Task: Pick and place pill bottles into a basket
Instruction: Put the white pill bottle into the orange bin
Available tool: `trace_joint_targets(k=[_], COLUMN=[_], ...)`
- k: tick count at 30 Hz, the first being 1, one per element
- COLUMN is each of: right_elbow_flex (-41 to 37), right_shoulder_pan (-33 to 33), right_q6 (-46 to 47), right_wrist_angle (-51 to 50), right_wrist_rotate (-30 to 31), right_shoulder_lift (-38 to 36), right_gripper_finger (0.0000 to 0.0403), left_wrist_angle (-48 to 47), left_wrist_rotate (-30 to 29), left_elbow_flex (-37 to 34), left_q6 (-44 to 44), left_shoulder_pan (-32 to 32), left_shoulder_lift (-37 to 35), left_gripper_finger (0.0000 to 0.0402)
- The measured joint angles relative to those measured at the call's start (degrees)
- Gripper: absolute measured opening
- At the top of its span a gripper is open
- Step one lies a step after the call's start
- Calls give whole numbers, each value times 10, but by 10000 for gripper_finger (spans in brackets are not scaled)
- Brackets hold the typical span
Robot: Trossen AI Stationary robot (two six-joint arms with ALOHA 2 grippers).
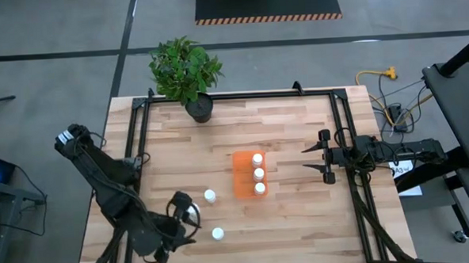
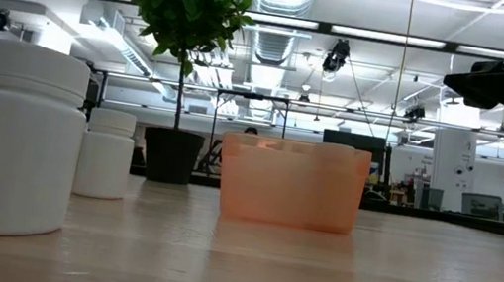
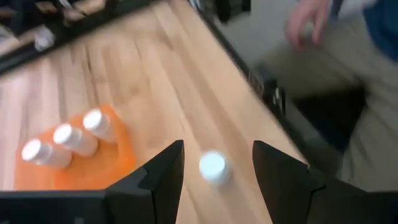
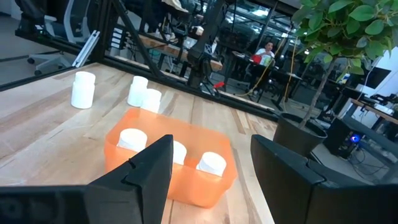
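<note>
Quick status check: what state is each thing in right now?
basket: upright, one row filled.
pill bottles in basket: standing, capped.
loose pill bottles: standing on table, capped.
left gripper: open, empty.
right gripper: open, empty, beside basket.

Basket (image 1: pixel 242 175): three pill bottles (image 1: pixel 258 173) fill the row on the right arm's side; the other row stands free from above.
Loose bottles: three stand apart on the tabletop (image 1: pixel 298 129) near the left arm, one (image 1: pixel 210 196) between it and the basket, one (image 1: pixel 217 234) nearer the front edge, one partly hidden under the left hand, with bare wood between them.
Left hand (image 1: pixel 192 218): fingers parted, well above the loose bottles.
Right hand (image 1: pixel 307 159): fingers parted, well clear of the basket, open wood between.
Plant pot (image 1: pixel 199 109): at the far edge, away from the basket.
Side rails: black frame bars (image 1: pixel 339 127) run along both tabletop edges.
Person (image 3: pixel 348 56): just beyond the tabletop edge, seen from the left wrist.
</note>
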Motion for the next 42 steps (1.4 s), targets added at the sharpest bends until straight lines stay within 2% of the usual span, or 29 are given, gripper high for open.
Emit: trace_joint_targets(k=[6,14,21,26,33,42], right_elbow_flex=[0,0,0,0,0,0], right_shoulder_pan=[0,0,0,0,0,0], right_q6=[0,0,0,0,0,0], right_wrist_angle=[0,0,0,0,0,0], right_wrist_rotate=[0,0,0,0,0,0], right_shoulder_lift=[0,0,0,0,0,0], right_gripper_finger=[206,206,206,206,206,206], left_wrist_angle=[-144,-227,-227,-225,-215,-148], left_wrist_rotate=[17,74,88,111,127,152], left_elbow_flex=[20,10,8,0,-69,-133], left_q6=[-72,-77,-14,1,1,-14], left_shoulder_pan=[5,49,93,123,139,139], left_shoulder_lift=[12,12,12,11,11,11], left_gripper_finger=[173,173,175,202,254,258])
